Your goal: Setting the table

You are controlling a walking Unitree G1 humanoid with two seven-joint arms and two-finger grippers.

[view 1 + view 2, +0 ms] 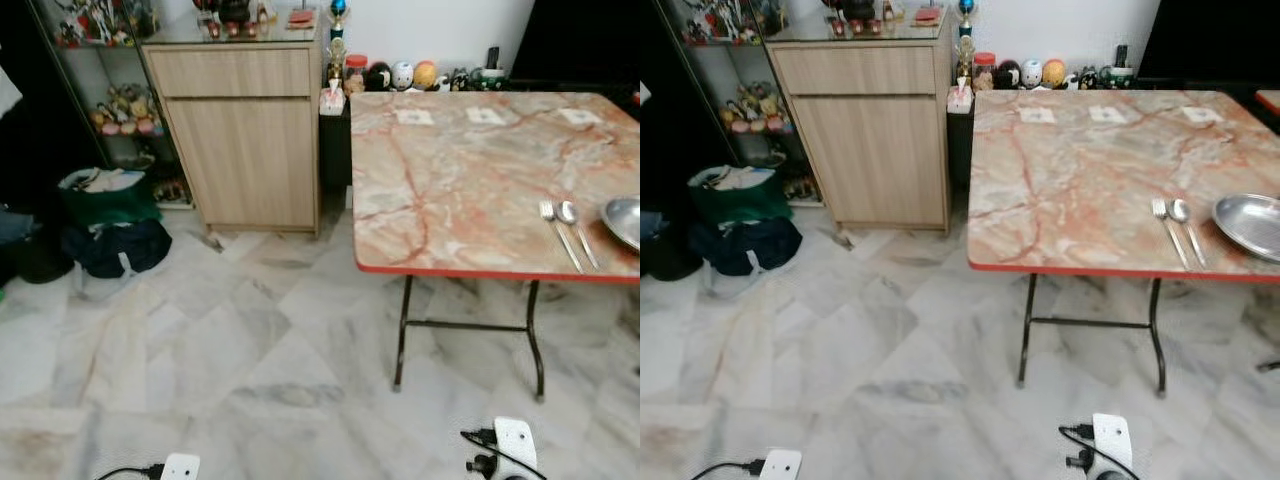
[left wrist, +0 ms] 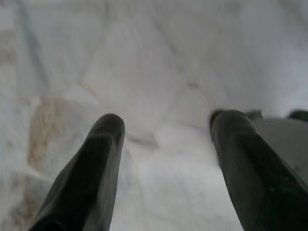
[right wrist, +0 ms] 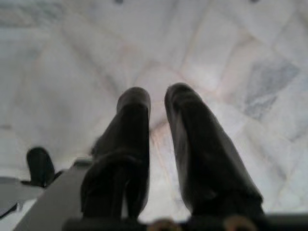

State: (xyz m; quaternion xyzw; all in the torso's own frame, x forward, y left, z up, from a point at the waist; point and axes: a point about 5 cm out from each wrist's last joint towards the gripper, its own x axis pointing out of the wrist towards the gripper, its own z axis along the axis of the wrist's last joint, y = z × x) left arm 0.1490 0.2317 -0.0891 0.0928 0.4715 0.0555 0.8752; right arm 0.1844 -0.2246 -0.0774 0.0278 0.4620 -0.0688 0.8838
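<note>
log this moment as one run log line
phase: approach | fork, spoon, plate on table | left pincer open, empty | right pincer empty

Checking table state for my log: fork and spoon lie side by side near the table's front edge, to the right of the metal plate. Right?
Not quite. The fork and spoon lie side by side near the table's front edge, but left of the metal plate, as the right eye view shows.

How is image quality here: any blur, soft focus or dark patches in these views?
Eye views: evenly lit and sharp on the fork, spoon and plate; the left edge falls into dark shade. Left wrist view: fingers and floor both soft. Right wrist view: near fingers blurred, floor hazy.
</note>
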